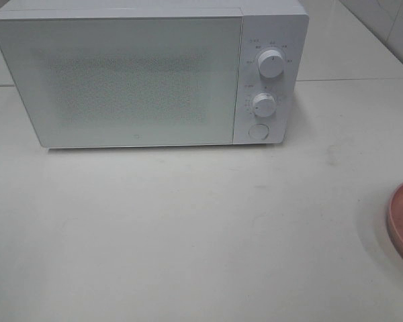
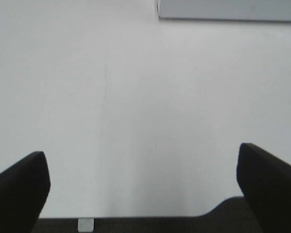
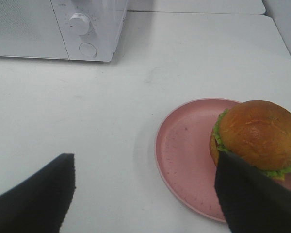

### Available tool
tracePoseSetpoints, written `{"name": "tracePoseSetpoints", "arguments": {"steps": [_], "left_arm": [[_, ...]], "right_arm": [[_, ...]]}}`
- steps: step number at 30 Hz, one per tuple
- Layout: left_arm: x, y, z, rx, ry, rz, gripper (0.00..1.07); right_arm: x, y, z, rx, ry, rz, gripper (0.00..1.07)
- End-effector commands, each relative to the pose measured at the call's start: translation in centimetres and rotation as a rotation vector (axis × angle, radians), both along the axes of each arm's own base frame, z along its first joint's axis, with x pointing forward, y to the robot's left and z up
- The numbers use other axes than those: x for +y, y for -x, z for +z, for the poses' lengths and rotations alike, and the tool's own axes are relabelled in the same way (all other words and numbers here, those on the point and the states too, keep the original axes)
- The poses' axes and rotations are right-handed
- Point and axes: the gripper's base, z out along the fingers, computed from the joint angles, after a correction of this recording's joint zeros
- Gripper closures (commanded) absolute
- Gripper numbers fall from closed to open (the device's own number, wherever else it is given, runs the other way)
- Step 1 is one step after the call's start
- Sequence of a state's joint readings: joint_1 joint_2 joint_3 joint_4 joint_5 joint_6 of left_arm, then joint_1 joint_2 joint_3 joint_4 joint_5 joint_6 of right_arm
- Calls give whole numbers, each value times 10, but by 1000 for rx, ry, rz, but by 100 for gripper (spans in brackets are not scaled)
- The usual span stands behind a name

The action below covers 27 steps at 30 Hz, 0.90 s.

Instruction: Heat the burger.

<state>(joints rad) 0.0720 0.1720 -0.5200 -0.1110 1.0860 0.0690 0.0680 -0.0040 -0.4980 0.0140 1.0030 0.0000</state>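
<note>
- The burger (image 3: pixel 258 133) is seated on the pink plate (image 3: pixel 182 155), on the bench (image 1: pixel 188 228).
- The microwave (image 1: pixel 148 74) door is closed.
- Both the left pincer (image 2: pixel 143 187) and the right pincer (image 3: pixel 145 194) are spread apart, empty.

There's the burger (image 3: pixel 258 133), sitting upright on a pink plate (image 3: pixel 184 155), off toward one side of it rather than in the middle. Glossy golden-brown bun on top, a frill of green lettuce poking out beneath. It's out on the white table (image 3: pixel 136 87), well apart from the closed microwave (image 3: pixel 53 29).
</note>
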Motion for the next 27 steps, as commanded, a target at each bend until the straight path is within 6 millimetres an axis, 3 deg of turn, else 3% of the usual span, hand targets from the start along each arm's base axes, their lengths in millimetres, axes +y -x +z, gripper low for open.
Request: {"name": "tracePoseSetpoints", "arguments": {"steps": [1,6,27], "left_arm": [[-1,10,1,-79,-4,2,6],[-3,31,1,-216,-8,-2,6],[-3,30,1,-205,-5,0,6]], "right_arm": [[0,4,0,-32,8,-3,31],[0,4,0,-32,8,-3,31],[0,4,0,-32,8,-3,31]]}}
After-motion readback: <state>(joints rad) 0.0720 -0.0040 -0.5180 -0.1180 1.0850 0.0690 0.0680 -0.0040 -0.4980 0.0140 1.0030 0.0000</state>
